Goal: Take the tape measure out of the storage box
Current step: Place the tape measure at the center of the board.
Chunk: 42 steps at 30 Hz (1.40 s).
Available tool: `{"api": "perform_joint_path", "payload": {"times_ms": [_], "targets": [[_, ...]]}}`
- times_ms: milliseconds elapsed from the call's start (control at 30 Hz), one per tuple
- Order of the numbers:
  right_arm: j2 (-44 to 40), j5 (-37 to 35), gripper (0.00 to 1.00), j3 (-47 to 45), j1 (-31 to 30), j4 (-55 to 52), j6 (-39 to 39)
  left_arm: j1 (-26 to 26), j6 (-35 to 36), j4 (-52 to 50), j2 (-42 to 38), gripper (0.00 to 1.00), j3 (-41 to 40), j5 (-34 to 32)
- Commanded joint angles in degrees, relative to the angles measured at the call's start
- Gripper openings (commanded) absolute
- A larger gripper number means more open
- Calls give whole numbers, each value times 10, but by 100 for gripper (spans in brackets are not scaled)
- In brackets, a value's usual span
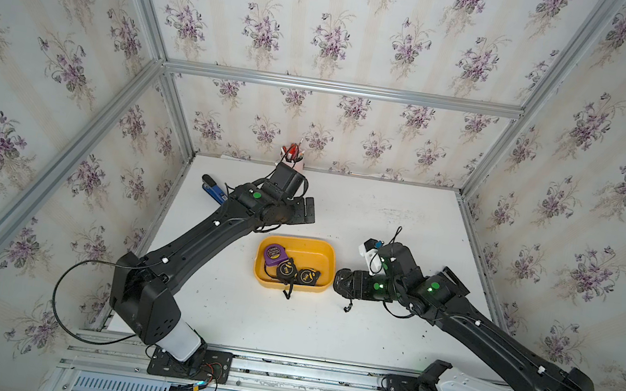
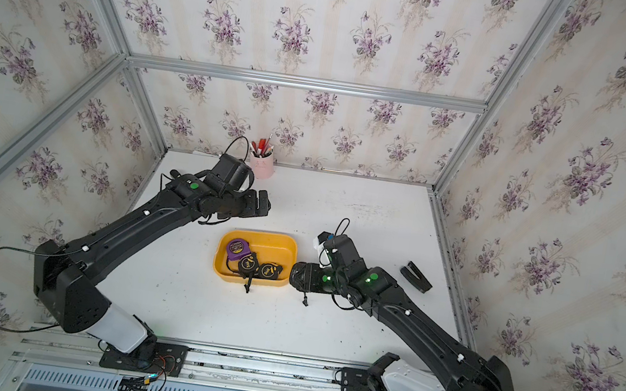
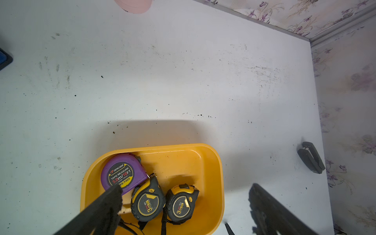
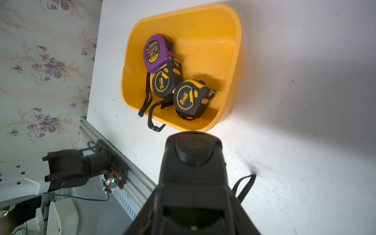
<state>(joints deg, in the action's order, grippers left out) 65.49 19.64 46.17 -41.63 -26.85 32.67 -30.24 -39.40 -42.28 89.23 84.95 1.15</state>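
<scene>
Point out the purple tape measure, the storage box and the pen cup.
Purple tape measure (image 3: 120, 175): left wrist view, round label.
Yellow storage box (image 3: 175, 147): left wrist view, rim.
Pink pen cup (image 2: 263, 168): a top view, side wall.

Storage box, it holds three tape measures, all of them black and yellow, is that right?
Not all. The storage box holds three tape measures: one purple tape measure and two black and yellow ones. The left wrist view shows this.
</scene>
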Motion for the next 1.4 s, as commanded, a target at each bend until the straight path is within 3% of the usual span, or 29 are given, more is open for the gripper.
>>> {"api": "perform_joint_path", "payload": {"times_ms": [0, 400, 667, 867, 1367], "targets": [[14, 73, 32, -2, -1, 26, -24, 0, 21, -17, 13, 100, 3, -14], [68, 208, 34, 6, -20, 11, -82, 1, 41, -31, 41, 100, 2, -20], [153, 190, 33, 40, -78, 9, -136, 0, 35, -32, 27, 100, 7, -46], [212, 184, 33, 86, -86, 1, -180, 2, 28, -19, -14, 100, 6, -81], [318, 207, 32, 187, -135, -22, -157, 3, 29, -8, -78, 100, 47, -139]]}}
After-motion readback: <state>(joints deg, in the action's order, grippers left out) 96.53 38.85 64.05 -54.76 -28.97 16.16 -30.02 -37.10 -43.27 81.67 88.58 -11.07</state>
